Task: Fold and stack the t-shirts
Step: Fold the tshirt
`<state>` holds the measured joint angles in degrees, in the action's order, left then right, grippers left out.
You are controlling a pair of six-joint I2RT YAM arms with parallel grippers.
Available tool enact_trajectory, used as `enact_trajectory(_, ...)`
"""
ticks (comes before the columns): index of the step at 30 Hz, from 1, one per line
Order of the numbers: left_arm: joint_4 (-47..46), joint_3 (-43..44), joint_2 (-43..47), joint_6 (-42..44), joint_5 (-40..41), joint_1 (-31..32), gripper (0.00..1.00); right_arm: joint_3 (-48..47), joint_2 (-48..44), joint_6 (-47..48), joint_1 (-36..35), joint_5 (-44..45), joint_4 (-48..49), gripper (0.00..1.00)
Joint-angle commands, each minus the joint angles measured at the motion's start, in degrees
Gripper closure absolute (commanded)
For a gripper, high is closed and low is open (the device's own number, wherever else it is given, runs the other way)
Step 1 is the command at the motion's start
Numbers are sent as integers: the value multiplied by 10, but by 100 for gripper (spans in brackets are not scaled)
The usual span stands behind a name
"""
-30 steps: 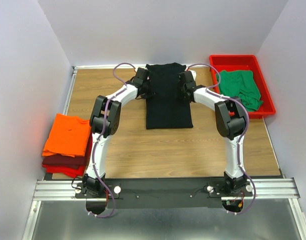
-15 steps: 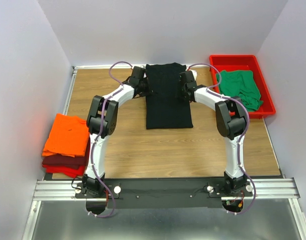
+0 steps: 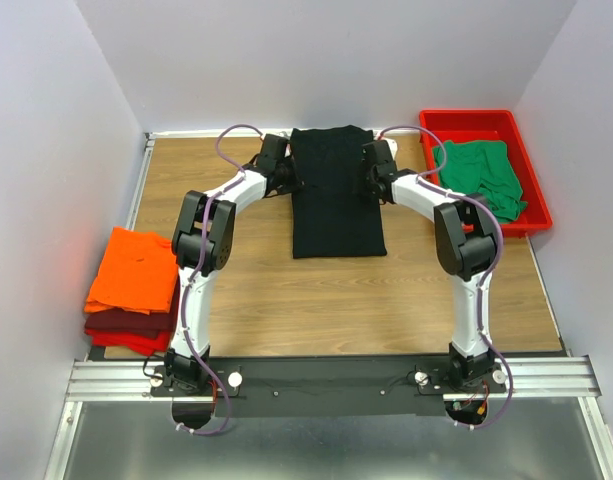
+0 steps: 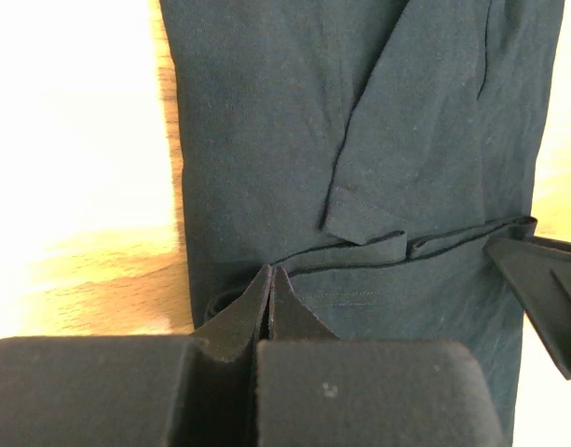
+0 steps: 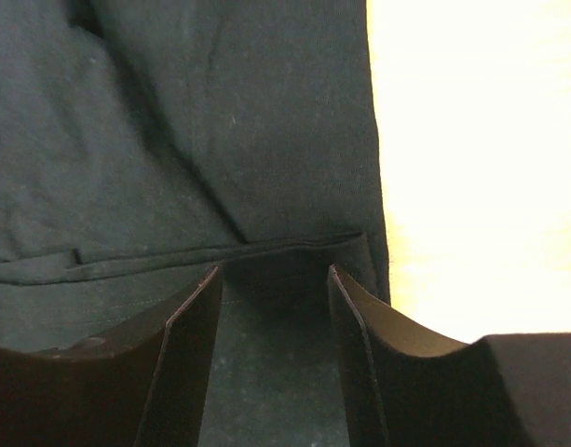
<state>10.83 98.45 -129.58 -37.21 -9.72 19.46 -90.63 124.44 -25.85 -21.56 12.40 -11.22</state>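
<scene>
Black shirt (image 3: 336, 200) lies flat on the worktop (image 3: 336, 300), in the upper middle of the top view. It is folded to a narrow strip, sleeves turned in. Its long axis runs up and down that frame. The middle carries a crosswise fold.

Left fingers (image 4: 243, 321) are pressed tight together. Their tips sit on the cross fold, just inside the shirt's left edge, with bare worktop showing at frame left. I cannot tell whether a layer of cloth is caught between them.

Right fingers (image 5: 187, 345) stand apart and hold nothing. The gap straddles the same cross fold just inside the shirt's right edge, with cloth under and ahead of the tips.

So the two sets of fingers mirror each other about halfway along the shirt, one on each long edge, and neither is nearer. The rest of the strip runs from them toward both the upper and lower parts of the top view.

Judgement: the next fold goes across the long axis, upper end carried to lower end. That needs both corners gripped, and the right side is not yet closed.

Elsewhere, a green shirt (image 3: 481, 175) sits loose in the tray (image 3: 476, 120) at upper right. An orange shirt (image 3: 136, 268) tops a folded pile at the left edge.
</scene>
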Motion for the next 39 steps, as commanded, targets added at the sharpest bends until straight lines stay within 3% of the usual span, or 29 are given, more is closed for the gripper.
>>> enact_trajectory(1,9,-7,-13,-5,3,-3,100,7,-36,8,5,10,14,42)
enact_trajectory(14,60,12,-36,-15,49,0,100,13,16,7,6,23,16,41)
enact_trajectory(23,65,-40,-8,-40,81,10,100,98,-15,-23,6,1,16,41)
enact_trajectory(39,-84,-412,215,-62,68,21,100,379,-222,-90,-47,-73,60,41)
